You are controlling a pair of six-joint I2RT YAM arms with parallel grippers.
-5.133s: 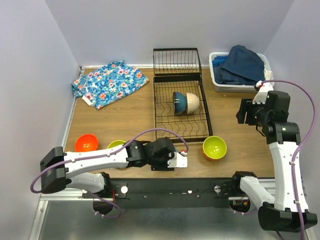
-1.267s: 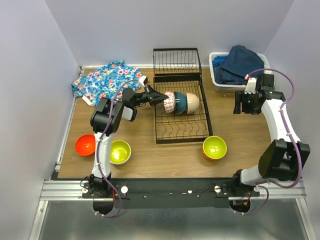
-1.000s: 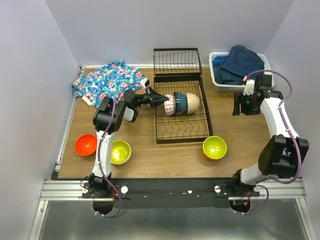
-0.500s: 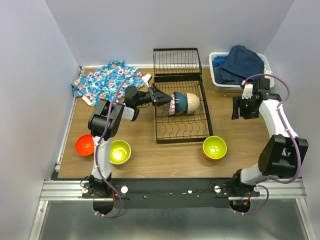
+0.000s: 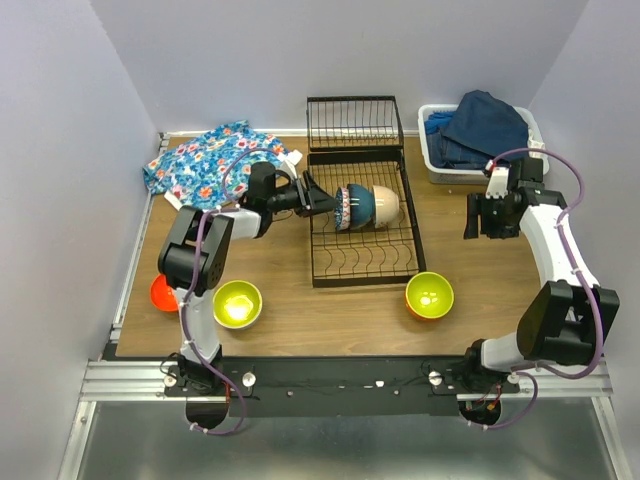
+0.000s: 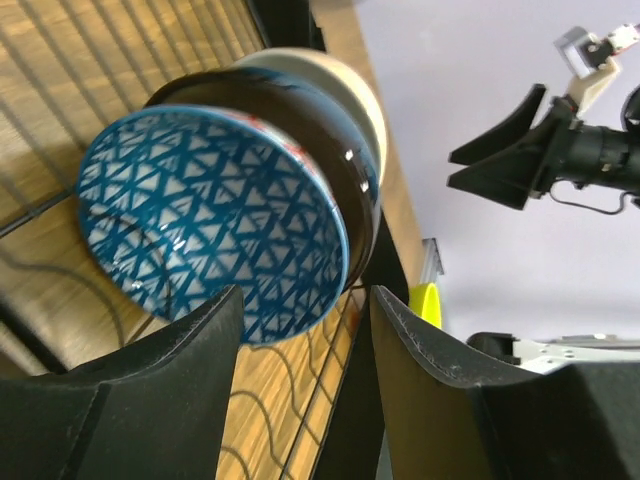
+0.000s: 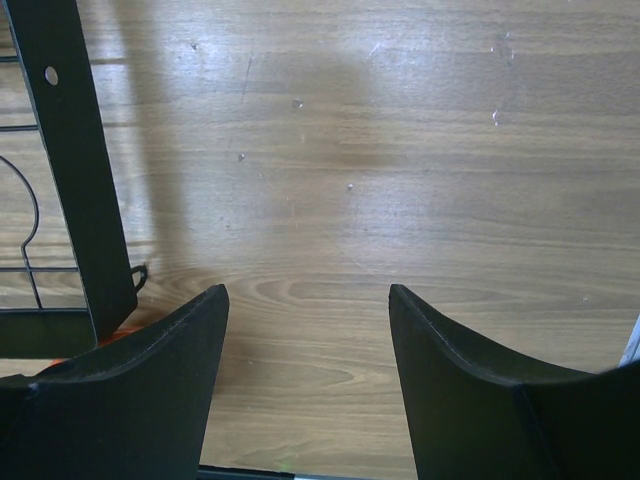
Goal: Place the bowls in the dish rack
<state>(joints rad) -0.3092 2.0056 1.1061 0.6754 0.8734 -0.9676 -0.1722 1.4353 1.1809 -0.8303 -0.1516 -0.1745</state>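
The black wire dish rack [image 5: 366, 252] stands at mid table. Three bowls stand on edge in it, nested: blue-white patterned [image 5: 342, 208], dark blue [image 5: 360, 205] and beige [image 5: 386, 203]. My left gripper [image 5: 318, 200] is open just left of the patterned bowl [image 6: 210, 225], which stands free ahead of the fingertips [image 6: 200, 350]. A yellow-green bowl [image 5: 238, 303], a red-orange bowl [image 5: 158, 293] partly behind my left arm, and an orange bowl with lime inside [image 5: 428, 294] lie on the table. My right gripper [image 5: 480, 218] is open and empty over bare wood [image 7: 308, 330].
A floral cloth [image 5: 220, 165] lies at the back left. A white bin of blue clothes [image 5: 480, 140] stands at the back right. The rack's hinged end panel [image 5: 354, 123] stands at the back. The rack's edge [image 7: 85, 180] shows in the right wrist view.
My left gripper brought the patterned bowl into the rack against the dark blue bowl, opened and let it go. Its elbow swung left and down. The right gripper shifted slightly.
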